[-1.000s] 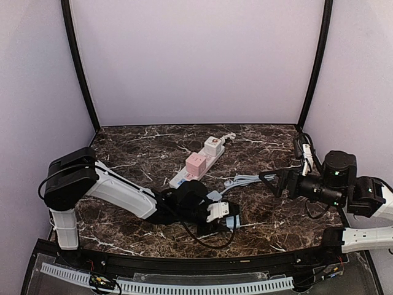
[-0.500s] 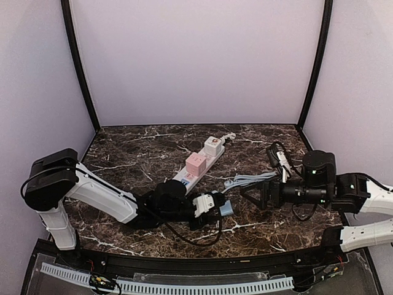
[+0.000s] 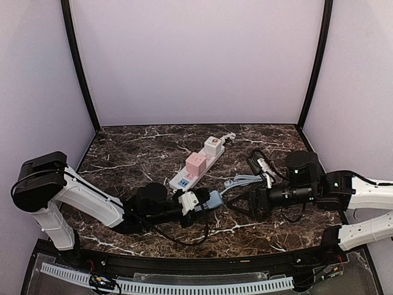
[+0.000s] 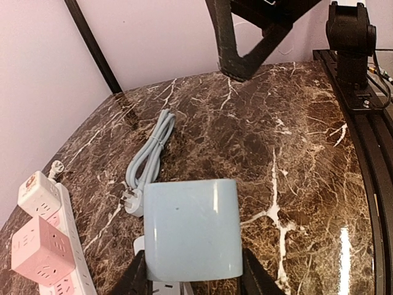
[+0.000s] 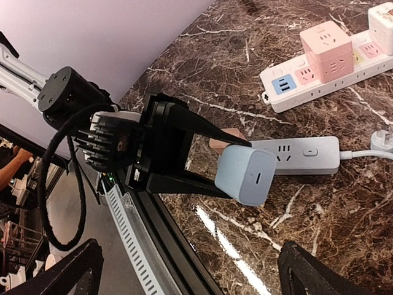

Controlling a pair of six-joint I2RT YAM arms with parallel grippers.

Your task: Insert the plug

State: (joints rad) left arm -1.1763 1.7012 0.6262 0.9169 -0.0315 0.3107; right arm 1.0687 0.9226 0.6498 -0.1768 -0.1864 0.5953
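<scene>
A glossy table [image 3: 123, 144] of dark brown marble veined in white sits inside plain lilac walls [image 3: 196, 61], framed by two curved black poles [image 3: 77, 61]. The left hand [image 3: 206, 201] is clamped on the plug [image 4: 191, 227], a smooth pale-blue block with rounded corners. It is held off the table near its front middle, over the end of a slim grey socket strip [image 5: 301, 153] and near a long white power strip [image 3: 184, 177] bearing a pink cube [image 3: 196, 163]. The black, angular right hand [image 3: 241, 201] stands spread wide and empty, near the plug.
</scene>
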